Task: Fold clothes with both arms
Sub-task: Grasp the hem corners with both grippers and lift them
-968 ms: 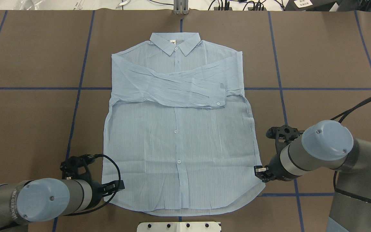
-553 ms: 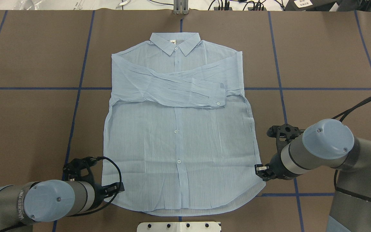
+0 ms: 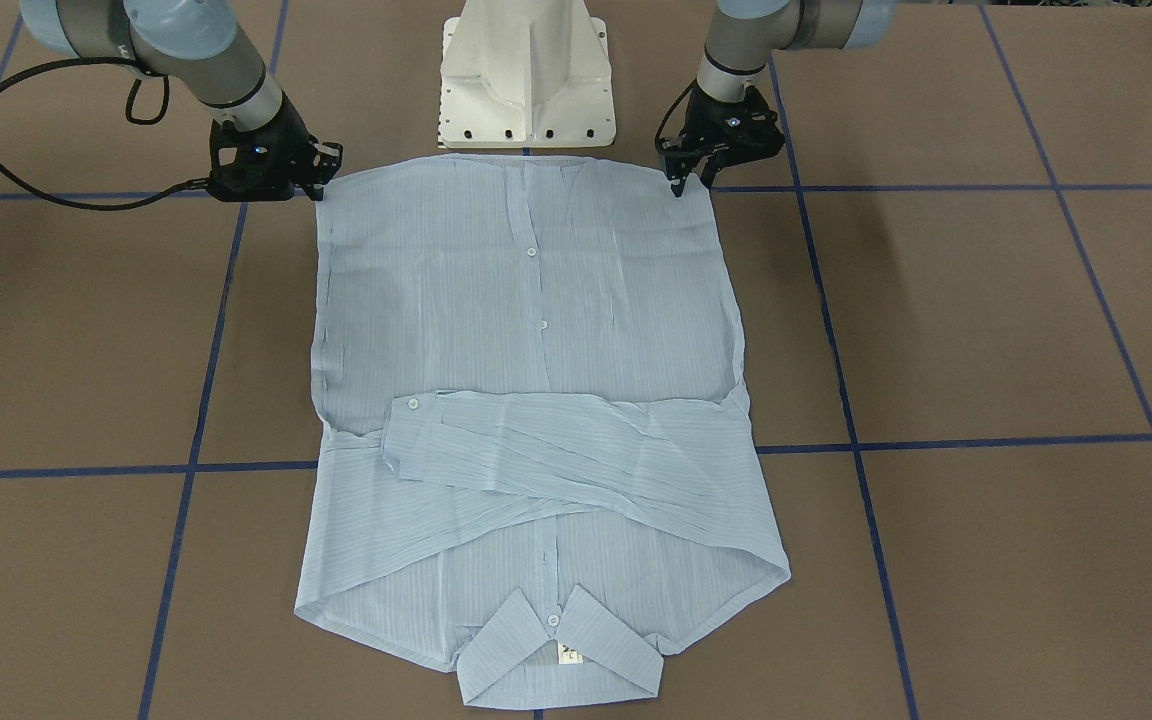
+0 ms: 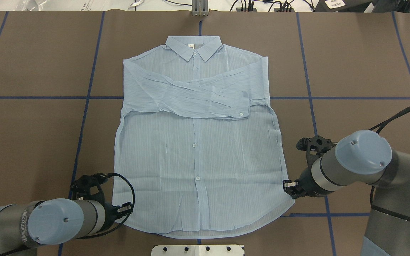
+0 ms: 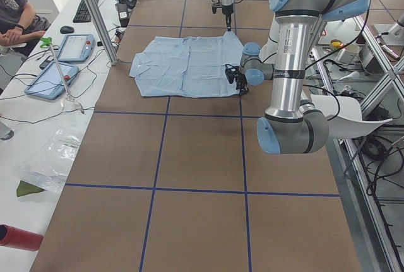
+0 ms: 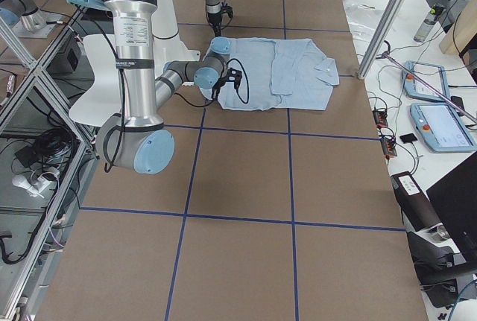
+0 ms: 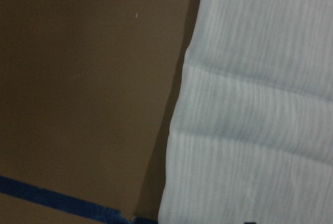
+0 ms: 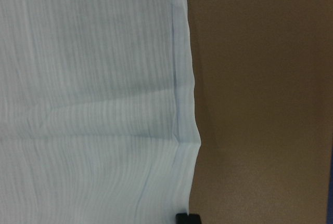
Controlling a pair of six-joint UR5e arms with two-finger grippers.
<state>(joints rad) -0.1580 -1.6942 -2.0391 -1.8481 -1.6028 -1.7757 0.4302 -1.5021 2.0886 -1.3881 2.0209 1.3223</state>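
Observation:
The light-blue striped shirt point(image 4: 194, 153) lies flat on the brown table, collar point(image 4: 193, 46) at the far side, both sleeves crossed over the chest. My left gripper point(image 4: 126, 209) sits low at the hem's left corner, seen from the front point(image 3: 688, 182) with its fingers apart, open. At the hem's right corner my right gripper point(image 4: 289, 187) is shut, pointing down at the fabric edge point(image 3: 321, 170). Each wrist view shows shirt edge point(image 7: 177, 130) point(image 8: 182, 104) on brown table, with only a black fingertip sliver at the bottom.
The white pedestal base point(image 3: 526, 80) stands just behind the hem. Blue tape lines point(image 4: 84, 106) grid the table. A side bench with tablets point(image 5: 76, 48) and a seated person point(image 5: 16, 13) runs along the far edge.
My left gripper has come down a little at the hem's left corner. The right gripper has crept slightly outward at the right corner. The shirt has not moved.

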